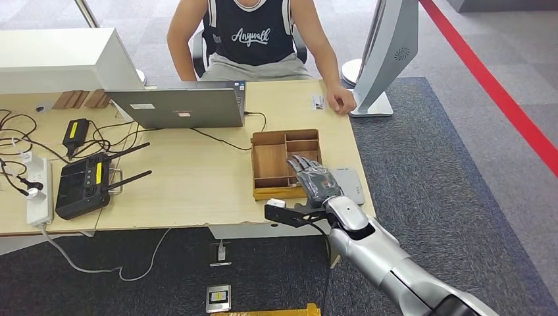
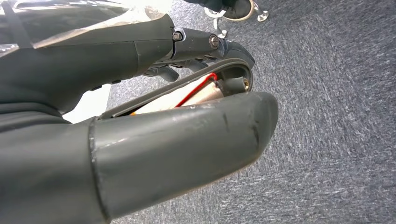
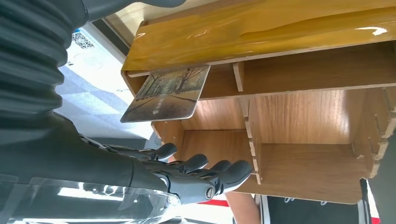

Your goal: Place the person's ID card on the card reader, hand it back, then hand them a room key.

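Note:
A small white ID card (image 1: 319, 102) lies on the far right of the table, just beside the person's hand (image 1: 342, 102). My right hand (image 1: 314, 179) hovers open over the right side of the wooden tray (image 1: 270, 161), its fingers (image 3: 201, 171) stretched out and holding nothing. A room key card (image 3: 166, 93) printed with a tree-lined path leans in a small tray compartment, apart from my fingers. The grey card reader (image 1: 351, 185) sits right of the tray, partly hidden by my hand. My left hand (image 2: 187, 140) hangs over carpet and holds nothing.
A laptop (image 1: 177, 106) stands at the table's middle back, with a black controller (image 1: 82, 184) and a power strip (image 1: 39, 191) among cables on the left. A grey monitor stand (image 1: 385, 59) rises at the far right corner. The person sits behind the table.

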Controlling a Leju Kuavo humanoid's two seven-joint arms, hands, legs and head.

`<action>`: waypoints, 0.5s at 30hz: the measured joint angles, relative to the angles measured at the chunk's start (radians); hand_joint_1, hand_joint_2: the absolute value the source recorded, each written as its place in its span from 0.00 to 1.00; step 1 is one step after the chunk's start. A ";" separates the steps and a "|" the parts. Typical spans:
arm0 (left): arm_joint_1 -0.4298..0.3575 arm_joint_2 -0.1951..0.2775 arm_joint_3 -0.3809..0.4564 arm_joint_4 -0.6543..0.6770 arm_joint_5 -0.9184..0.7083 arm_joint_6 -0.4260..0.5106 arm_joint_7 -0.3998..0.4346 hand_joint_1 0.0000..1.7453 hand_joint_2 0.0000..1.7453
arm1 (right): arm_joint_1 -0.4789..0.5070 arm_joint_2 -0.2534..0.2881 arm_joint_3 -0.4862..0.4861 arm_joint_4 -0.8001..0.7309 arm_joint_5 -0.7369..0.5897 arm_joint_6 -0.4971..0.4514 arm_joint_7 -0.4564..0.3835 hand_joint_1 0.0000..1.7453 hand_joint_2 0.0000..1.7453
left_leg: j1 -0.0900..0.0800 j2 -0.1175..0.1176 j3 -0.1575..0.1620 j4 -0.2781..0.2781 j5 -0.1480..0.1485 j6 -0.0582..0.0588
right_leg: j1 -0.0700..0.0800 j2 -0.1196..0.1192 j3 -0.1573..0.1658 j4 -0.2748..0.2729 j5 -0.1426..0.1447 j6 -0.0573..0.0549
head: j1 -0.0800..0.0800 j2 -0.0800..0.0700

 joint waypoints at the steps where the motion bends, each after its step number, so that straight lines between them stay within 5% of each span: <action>1: 0.000 0.000 0.000 0.000 0.000 0.000 0.000 0.00 0.00 | -0.001 0.000 0.000 0.003 -0.002 0.000 0.001 0.00 1.00 | 0.000 0.000 0.000 0.000 0.000 0.000 | 0.000 0.000 0.000 0.000 0.000 0.000 | 0.000 0.000; 15: 0.000 0.000 0.000 0.000 0.000 -0.002 -0.005 0.00 0.00 | -0.001 -0.010 -0.002 0.021 -0.018 -0.001 0.025 0.00 1.00 | 0.000 0.000 0.000 0.000 0.000 0.000 | 0.000 0.000 0.000 0.000 0.000 0.000 | 0.000 0.000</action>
